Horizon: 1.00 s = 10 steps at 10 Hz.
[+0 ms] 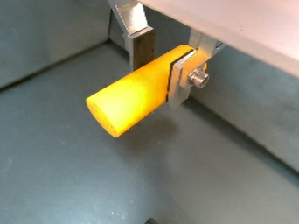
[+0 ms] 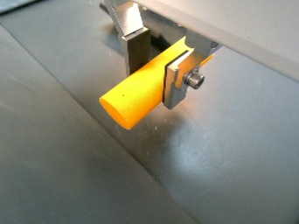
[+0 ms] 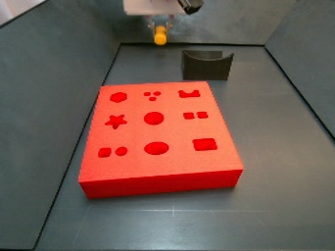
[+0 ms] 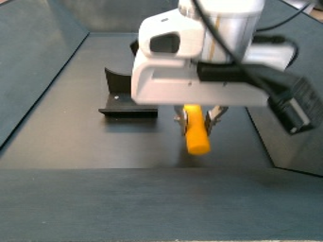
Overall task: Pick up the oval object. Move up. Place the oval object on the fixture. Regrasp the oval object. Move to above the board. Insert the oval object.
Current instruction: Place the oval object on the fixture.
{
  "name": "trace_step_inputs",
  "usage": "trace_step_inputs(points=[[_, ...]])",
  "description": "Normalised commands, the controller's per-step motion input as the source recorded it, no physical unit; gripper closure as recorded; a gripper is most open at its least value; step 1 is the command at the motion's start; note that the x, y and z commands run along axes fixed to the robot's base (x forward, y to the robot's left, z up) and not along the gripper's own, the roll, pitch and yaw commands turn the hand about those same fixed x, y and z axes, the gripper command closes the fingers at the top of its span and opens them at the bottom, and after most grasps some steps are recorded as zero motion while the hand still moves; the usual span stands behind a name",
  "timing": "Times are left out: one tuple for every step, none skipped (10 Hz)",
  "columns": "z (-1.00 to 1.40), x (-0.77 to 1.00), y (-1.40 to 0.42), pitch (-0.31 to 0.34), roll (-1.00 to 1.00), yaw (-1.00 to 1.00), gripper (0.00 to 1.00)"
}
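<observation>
So we can't see much of the arm in a side view, it's cut off at the top edge and only the bottom of the pincer (image 3: 160, 22) pokes in. In the other side view the big white wrist housing blocks most of the pincer (image 4: 197, 114) and the upper end of the oval object (image 4: 195, 129), plus part of the fixture (image 4: 125, 97) behind it. The board (image 3: 159, 136) only shows up in one side view, and its recesses are a bit small to tell apart cleanly.

In both wrist views we get a good look: the pincer (image 1: 163, 66) is clamped on the oval object (image 1: 131, 98), the silver fingers (image 1: 181, 78) pressed against its flat sides near one end, with no gap we can make out. The rest of the peg sticks out free past the fingers (image 2: 177, 80).

The oval object (image 2: 139, 92) is smooth yellow-orange plastic with a rounded end face, and it hangs above the grey floor, not touching it. In a side view the peg (image 3: 160, 35) sits beyond the board's far edge, near the dark fixture (image 3: 206, 65) with its curved notch
</observation>
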Motion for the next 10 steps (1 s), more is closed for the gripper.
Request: trace_step_inputs(points=[[1.00,0.00,0.00,0.000,0.00,0.00,1.00],[1.00,0.00,0.00,0.011,0.00,0.01,1.00],[1.00,-0.01,0.00,0.033,0.00,0.01,1.00],[1.00,-0.01,0.00,0.049,0.02,-0.01,1.00],[1.00,-0.02,0.00,0.062,0.04,-0.01,1.00],[1.00,-0.02,0.00,0.071,0.06,-0.01,1.00],[1.00,-0.02,0.00,0.079,0.08,-0.01,1.00],[1.00,-0.03,-0.01,0.084,0.09,0.00,1.00],[0.90,-0.02,-0.01,0.088,0.10,0.02,1.00],[0.70,-0.02,-0.01,0.095,0.10,0.03,1.00]])
